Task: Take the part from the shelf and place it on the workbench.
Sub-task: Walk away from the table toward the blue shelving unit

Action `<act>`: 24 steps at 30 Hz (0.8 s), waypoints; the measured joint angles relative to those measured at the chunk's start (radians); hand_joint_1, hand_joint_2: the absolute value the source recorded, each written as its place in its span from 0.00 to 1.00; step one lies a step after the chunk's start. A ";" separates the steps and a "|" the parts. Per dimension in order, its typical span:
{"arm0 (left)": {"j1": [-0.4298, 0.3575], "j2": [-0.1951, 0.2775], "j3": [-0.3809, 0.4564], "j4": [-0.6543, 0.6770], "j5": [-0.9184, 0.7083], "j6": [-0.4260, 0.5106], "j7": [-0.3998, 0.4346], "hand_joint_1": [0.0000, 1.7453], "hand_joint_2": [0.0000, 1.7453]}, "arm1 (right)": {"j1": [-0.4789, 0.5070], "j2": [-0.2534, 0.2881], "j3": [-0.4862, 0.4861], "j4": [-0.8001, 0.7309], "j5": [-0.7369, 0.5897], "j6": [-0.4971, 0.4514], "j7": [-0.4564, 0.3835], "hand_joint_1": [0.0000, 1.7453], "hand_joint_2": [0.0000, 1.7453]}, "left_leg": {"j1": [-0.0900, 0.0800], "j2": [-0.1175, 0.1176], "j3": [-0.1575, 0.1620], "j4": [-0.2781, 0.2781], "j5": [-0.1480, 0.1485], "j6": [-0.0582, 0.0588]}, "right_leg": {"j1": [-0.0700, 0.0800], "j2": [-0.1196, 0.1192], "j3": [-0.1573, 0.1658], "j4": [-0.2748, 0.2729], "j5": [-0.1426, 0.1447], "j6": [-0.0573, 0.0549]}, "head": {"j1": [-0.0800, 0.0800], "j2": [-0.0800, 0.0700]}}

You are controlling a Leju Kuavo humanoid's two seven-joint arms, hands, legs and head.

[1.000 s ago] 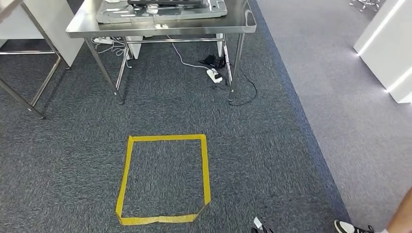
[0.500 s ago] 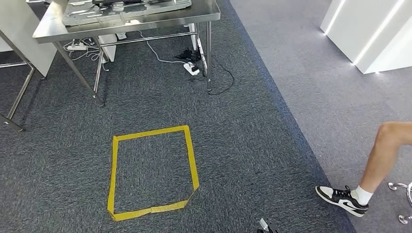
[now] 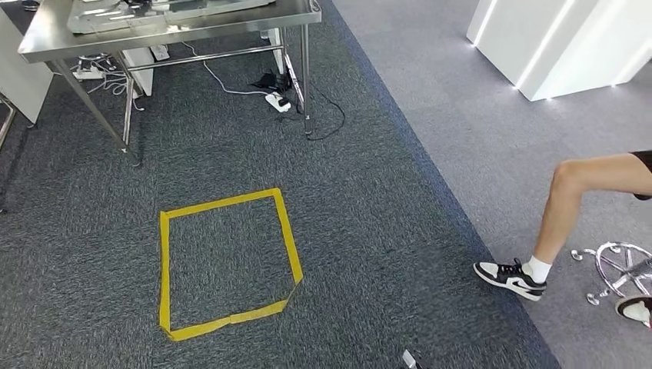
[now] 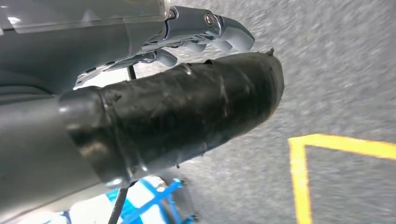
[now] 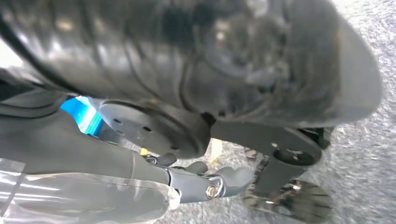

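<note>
Steel workbench (image 3: 177, 27) stands beyond yellow tape square (image 3: 227, 261); both hands open and empty, no legible writing.

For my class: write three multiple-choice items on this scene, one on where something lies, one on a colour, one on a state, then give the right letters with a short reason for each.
1. Where does the power strip lie?
A. inside the tape square
B. on the carpet under the steel table
C. on the table top

2. What colour is the tape square on the carpet?
A. yellow
B. red
C. white

3. How is the tape square's outline at its near right corner?
A. sharp and square
B. cut off at a slant
C. missing altogether

Answers:
1 B: the power strip lies on the floor beside a leg of the steel table.
2 A: the tape square is plainly yellow on the dark carpet.
3 B: a slanted strip closes that corner.
</note>
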 joint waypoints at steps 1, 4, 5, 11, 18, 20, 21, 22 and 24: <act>0.002 0.000 0.000 0.000 -0.001 0.000 0.000 0.00 0.00 | 0.000 0.000 0.005 -0.001 -0.002 0.000 0.000 0.00 0.00 | -0.001 0.010 -0.015 0.004 0.008 0.002 | -0.001 -0.004 -0.008 0.053 -0.028 0.002 | 0.000 0.000; 0.001 0.000 0.000 0.000 -0.004 0.000 0.000 0.00 0.00 | -0.001 -0.004 0.017 -0.002 -0.011 0.000 -0.002 0.00 0.00 | -0.002 0.036 -0.069 0.027 0.033 -0.003 | -0.008 -0.012 0.042 0.073 0.032 0.010 | 0.000 0.000; 0.000 0.000 0.000 0.000 -0.004 0.000 0.000 0.00 0.00 | -0.001 -0.005 0.020 -0.002 -0.015 -0.001 -0.002 0.00 0.00 | -0.002 0.043 -0.088 0.039 0.040 -0.007 | -0.011 -0.023 0.086 0.026 0.056 0.012 | 0.000 0.000; 0.000 0.000 -0.001 0.000 -0.007 -0.001 0.000 0.00 0.00 | -0.006 -0.010 0.038 -0.009 -0.023 -0.001 -0.007 0.00 0.00 | 0.000 0.069 -0.128 0.070 0.066 -0.044 | 0.004 -0.048 0.180 -0.166 0.037 -0.035 | -0.003 0.000; 0.005 -0.001 -0.002 0.000 -0.011 -0.003 0.000 0.00 0.00 | -0.006 -0.013 0.061 -0.010 -0.042 0.000 -0.012 0.00 0.00 | 0.006 -0.005 -0.155 0.320 -0.140 -0.063 | 0.005 0.003 0.072 -0.168 0.130 -0.063 | -0.011 0.000; 0.004 -0.001 -0.002 0.000 -0.012 -0.003 0.000 0.00 0.00 | -0.005 -0.013 0.067 -0.010 -0.047 0.000 -0.013 0.00 0.00 | 0.005 -0.015 -0.089 0.271 -0.084 -0.053 | 0.005 0.020 0.037 -0.163 0.156 -0.059 | -0.011 0.000; 0.003 -0.001 -0.002 0.000 -0.013 -0.003 0.000 0.00 0.00 | -0.005 -0.013 0.069 -0.011 -0.050 0.000 -0.013 0.00 0.00 | 0.003 -0.030 -0.033 0.204 -0.069 -0.045 | 0.005 0.028 0.024 -0.161 0.166 -0.056 | -0.011 0.000; 0.002 0.000 -0.002 0.000 -0.014 -0.003 0.000 0.00 0.00 | -0.006 -0.013 0.073 -0.012 -0.052 0.000 -0.013 0.00 0.00 | 0.001 -0.045 0.024 0.125 -0.068 -0.037 | 0.006 0.035 0.014 -0.159 0.177 -0.053 | -0.011 0.000; -0.002 0.002 -0.003 0.000 -0.015 -0.003 0.000 0.00 0.00 | -0.008 -0.013 0.079 -0.014 -0.056 0.001 -0.014 0.00 0.00 | -0.005 -0.065 0.098 0.009 -0.090 -0.026 | 0.006 0.046 0.004 -0.163 0.200 -0.042 | -0.010 0.000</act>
